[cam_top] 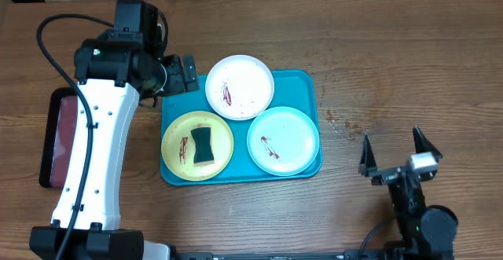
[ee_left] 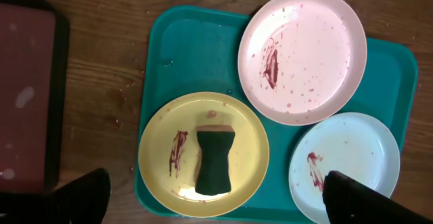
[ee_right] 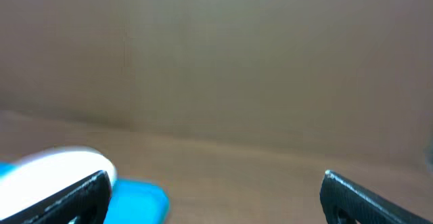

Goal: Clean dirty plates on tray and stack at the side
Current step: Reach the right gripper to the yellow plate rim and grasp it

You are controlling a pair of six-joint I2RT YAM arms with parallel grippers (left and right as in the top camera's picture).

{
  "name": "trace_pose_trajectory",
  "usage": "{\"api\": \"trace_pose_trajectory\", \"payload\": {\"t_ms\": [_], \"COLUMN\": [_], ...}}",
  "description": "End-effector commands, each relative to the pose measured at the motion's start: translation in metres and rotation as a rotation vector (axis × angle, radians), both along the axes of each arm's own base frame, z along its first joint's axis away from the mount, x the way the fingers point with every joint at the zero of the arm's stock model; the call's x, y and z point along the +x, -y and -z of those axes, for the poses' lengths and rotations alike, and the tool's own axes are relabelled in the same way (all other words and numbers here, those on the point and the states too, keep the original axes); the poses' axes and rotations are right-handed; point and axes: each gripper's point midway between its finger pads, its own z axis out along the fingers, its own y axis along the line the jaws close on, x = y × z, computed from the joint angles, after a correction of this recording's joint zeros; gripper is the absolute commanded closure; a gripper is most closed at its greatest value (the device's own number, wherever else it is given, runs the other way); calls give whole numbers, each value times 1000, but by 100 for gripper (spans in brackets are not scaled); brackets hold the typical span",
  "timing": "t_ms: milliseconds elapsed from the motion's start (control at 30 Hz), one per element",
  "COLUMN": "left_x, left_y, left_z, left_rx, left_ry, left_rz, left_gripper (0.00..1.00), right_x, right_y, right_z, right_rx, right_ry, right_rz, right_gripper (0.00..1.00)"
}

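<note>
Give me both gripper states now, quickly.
Left gripper: open, holding nothing.
Right gripper: open, holding nothing.

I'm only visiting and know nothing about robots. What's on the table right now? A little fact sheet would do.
tray: turquoise tray on wooden table, holding three plates, none stacked
white plate: red smears and specks
yellow plate: red smear, dark sponge lying on it
mint plate: red smear
left hand: open, empty, by the tray's upper-left corner in the overhead view
right hand: open, empty, right of the tray
</note>
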Motion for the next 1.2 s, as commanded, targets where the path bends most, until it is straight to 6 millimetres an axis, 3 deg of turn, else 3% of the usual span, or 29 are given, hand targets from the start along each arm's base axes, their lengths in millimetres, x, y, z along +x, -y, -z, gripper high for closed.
{"api": "trace_pose_trajectory", "payload": {"t_ms": [0,100,167,333,433,533,667,800,933,1000,1167], "left_x": [-1,-3,-3,-3,-3,-3,-1,1,4,6,6], "left_y": [4,12,15,16,15,16,16,16,16,16,16], "left_z": [4,4,4,4,4,3,3,3,2,1,1], "left_rx": [-25,-68,-86,-89,-89,-89,-90,-90,-91,-92,-91], "left_ry": [-18,-24,-26,-26,-26,-25,-17,-13,1,10,9], "left_rz": [-6,10,17,19,18,19,19,19,20,20,20], "left_gripper": [0,0,0,0,0,0,0,0,0,0,0], "right_x": [-19,-41,-51,-63,-61,-45,-18,10,43,64,62], "right_y": [-45,-68,-73,-67,-61,-56,-58,-62,-74,-91,-144], "right_z": [-16,-38,-51,-86,-101,-103,-85,-70,-72,-81,-101], "right_rx": [-8,22,76,104,123,123,32,62,99,127,310], "right_ry": [80,163,195,315,291,153,-98,-403,-654,-713,-787], "right_rz": [-284,-458,-521,-505,-468,-408,-371,-375,-422,-529,-1004], "right_gripper": [0,0,0,0,0,0,0,0,0,0,0]}}
